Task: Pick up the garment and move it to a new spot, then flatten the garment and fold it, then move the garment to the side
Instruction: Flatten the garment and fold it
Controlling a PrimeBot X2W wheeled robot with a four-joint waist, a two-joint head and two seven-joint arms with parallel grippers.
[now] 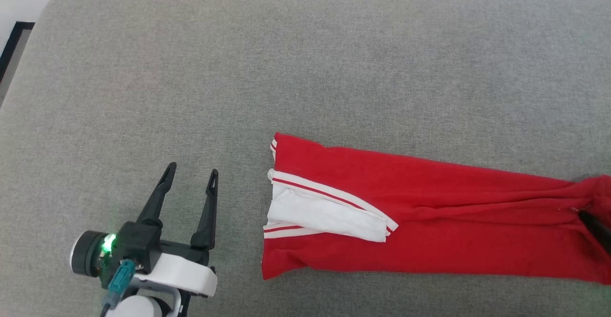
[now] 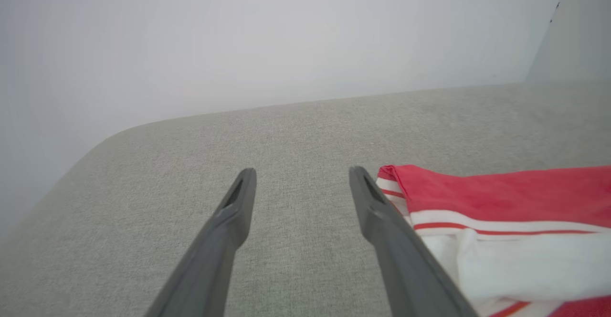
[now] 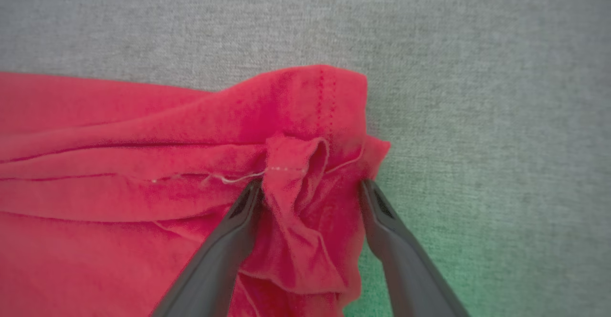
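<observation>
1. Your left end effector (image 1: 192, 173) has its jaws spread wide with nothing between them. It sits over a bare part of the grey padded surface (image 1: 191, 68).
2. Your right end effector (image 3: 309, 188) is spread just as wide and straddles a bunched bit of hem (image 3: 296, 174). The fabric lies loosely between the fingers, and no pinch on it shows.
3. The garment (image 1: 429, 202) lies on the padded surface as a long, narrow strip folded lengthwise. The white sleeve (image 1: 324, 214) rests on top near one end.
4. The strip's long axis runs from just right of the left end effector across to the right end effector, so you have one at each end.
5. The sleeve end lies just to the right of the left end effector, near its fingers but apart from them. From the right end effector, the strip stretches away to the left of its wrist view.
6. The lengthwise fold looks done, so a crosswise fold is probably next. The right end effector is the nearer one, sitting on its own end of the strip. The left must shift right to reach the sleeve end.
7. Watch the bunched hem: closing on it may drag the layers askew.
</observation>
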